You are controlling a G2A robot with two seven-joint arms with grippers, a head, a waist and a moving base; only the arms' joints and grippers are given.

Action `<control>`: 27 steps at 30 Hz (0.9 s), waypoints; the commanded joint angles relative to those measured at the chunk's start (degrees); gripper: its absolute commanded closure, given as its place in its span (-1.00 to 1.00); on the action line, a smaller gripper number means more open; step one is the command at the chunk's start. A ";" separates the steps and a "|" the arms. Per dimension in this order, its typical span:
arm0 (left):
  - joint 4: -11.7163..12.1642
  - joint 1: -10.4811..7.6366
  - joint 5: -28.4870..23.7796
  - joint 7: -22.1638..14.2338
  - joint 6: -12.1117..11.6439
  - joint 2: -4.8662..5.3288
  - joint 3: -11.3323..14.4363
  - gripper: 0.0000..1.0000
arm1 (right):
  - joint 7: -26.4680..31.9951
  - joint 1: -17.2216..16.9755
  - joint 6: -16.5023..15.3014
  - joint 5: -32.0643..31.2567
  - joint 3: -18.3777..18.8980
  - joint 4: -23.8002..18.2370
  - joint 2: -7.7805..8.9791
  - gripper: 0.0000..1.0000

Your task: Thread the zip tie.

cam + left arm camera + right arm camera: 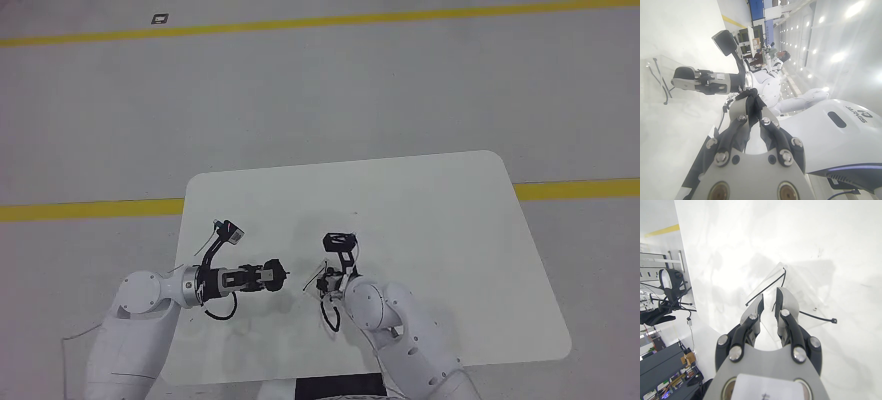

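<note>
Left pincer (751, 94) is the closest thing in its own wrist view, sitting mid-frame. Its tips are squeezed together with some crumpled black stuff between them. Honestly can't tell if that's a tie or just padding, so I wouldn't count it as holding one.

Just past it is the right pincer (770, 293). Its fingers stand apart with a narrow gap and nothing gripped, hanging right over a clear plastic sheet (806, 291) on the white counter (753, 237).

On that sheet, one black zip tie (772, 284) lies loose. It runs diagonally from the centre of the right wrist frame down to the left, past the finger, with both ends free. A second zip tie (817, 317) sticks out from behind the other finger toward the right edge, head at the far end, and it's loose as well.

In the top view both pincers sit near each other in the lower middle of the frame, tips apart.

Progress-wise I'd call this the very start. No tie shows a loop and no tail sits in a head. Left to do, by my reading: grab one, line the tail up with the head, and push it through.
</note>
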 commanded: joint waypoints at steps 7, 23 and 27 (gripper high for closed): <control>0.00 0.00 0.00 0.00 0.00 0.00 0.00 1.00 | 0.53 -0.53 0.00 -4.32 0.69 0.98 -2.31 0.66; 0.00 0.00 0.00 0.00 0.00 0.00 0.00 1.00 | 1.91 -0.16 0.00 -11.59 1.65 3.77 -5.97 0.62; 0.00 0.00 0.00 0.00 0.00 0.00 0.00 1.00 | 1.87 0.35 0.00 -12.06 1.27 4.41 -6.07 0.62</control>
